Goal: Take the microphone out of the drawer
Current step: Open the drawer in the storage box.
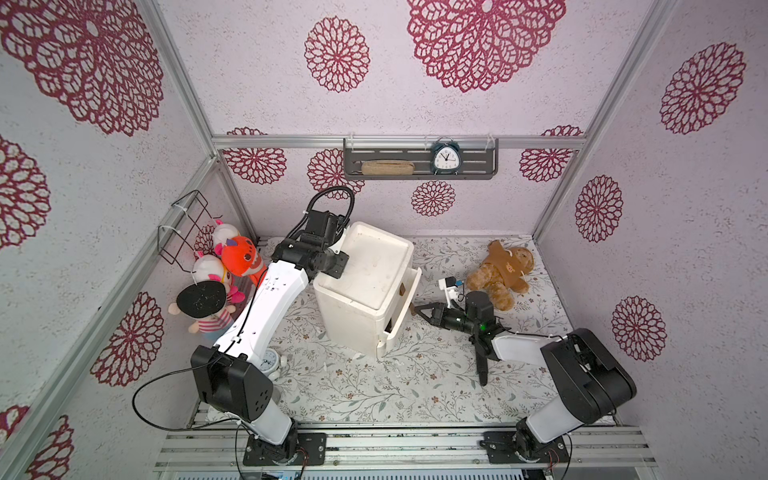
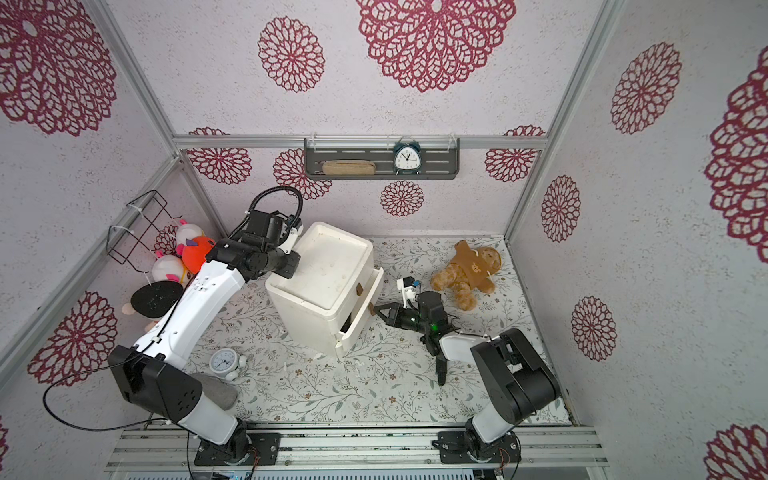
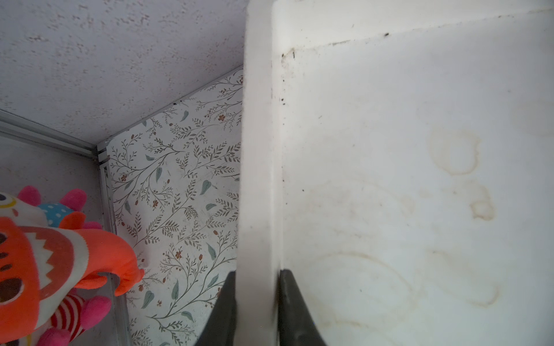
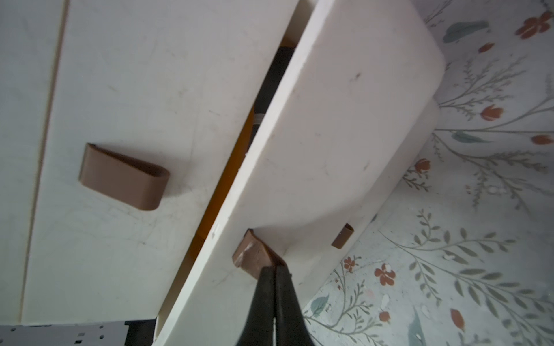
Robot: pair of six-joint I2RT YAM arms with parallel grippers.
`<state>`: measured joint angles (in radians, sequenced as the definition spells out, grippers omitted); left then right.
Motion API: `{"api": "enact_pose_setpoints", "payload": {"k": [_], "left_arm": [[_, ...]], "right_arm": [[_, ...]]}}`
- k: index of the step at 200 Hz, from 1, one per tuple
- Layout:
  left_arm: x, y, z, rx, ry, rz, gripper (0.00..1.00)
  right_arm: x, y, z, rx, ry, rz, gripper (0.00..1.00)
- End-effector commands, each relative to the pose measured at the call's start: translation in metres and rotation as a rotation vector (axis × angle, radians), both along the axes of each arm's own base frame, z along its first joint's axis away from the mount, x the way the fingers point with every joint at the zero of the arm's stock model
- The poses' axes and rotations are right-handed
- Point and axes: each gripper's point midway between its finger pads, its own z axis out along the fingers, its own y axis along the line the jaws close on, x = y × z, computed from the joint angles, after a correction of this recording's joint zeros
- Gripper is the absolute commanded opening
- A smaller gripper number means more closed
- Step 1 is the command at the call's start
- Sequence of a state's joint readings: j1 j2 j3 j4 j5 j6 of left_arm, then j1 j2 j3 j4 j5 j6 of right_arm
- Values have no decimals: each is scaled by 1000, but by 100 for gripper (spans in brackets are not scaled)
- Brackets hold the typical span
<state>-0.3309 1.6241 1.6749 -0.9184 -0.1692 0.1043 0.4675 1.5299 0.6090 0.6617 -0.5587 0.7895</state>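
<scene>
**Two arms on the cabinet, drawer only part open**

Only a sliver of what I take to be the microphone (image 4: 271, 81) shows in the right wrist view: a dark body next to something orange, lying inside the drawer (image 4: 329, 134), in the narrow gap behind the drawer front. It cannot be made out in either top view.

The drawer is pulled out a little way and stands askew from the white cabinet (image 1: 365, 270). The right jaws are clenched on its brown handle (image 4: 251, 257). The drawer above it is shut, and its handle (image 4: 123, 176) is free. The left jaws are clamped across the cabinet's top rim (image 3: 257, 149), which I judge is steadying the cabinet on the worktop (image 1: 374, 382).

The step in hand looks like opening the drawer, and the pick itself has not begun. The gap seems too narrow for a reach, so the next move calls for a further straight pull on the handle while the left arm (image 1: 270, 303) braces the cabinet. After that the right jaws would need to release the handle and come in from above.
</scene>
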Motion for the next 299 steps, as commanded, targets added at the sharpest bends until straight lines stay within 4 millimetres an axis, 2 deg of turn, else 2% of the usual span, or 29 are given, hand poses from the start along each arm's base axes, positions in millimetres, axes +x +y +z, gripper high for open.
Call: {"api": "enact_pose_setpoints", "payload": {"k": [1,80,147,210,231,254,266,286,299], "left_arm": [[4,5,-45,131,104,-22,1],[4,6,-44,135,100,-18,1],[6,4,-41,131,98,-23,1],[7,4,-43,135,99,-24,1],[7,4,-44,134,102,-25,1],[8,4,-43,133,97,-24,1],[8,5,-43,133,99,-22,1],[7,4,-44,134,101,-25,1],[7,4,-45,133,103,-25,1]], "right_arm": [[-8,-27,-33,-226,62,-56,0],[-17,-89,-28,-570,89,-220,0],[-34,-131,-27,-731,128,-310,0],[-43,-152,-16,-822,108,-347,0],[-44,-155,-12,-833,96,-353,0],[-43,-150,-6,-820,65,-323,0],[-42,-146,1,-806,45,-312,20],[-38,-144,16,-798,9,-307,47],[-35,-143,30,-794,-23,-308,59]]}}
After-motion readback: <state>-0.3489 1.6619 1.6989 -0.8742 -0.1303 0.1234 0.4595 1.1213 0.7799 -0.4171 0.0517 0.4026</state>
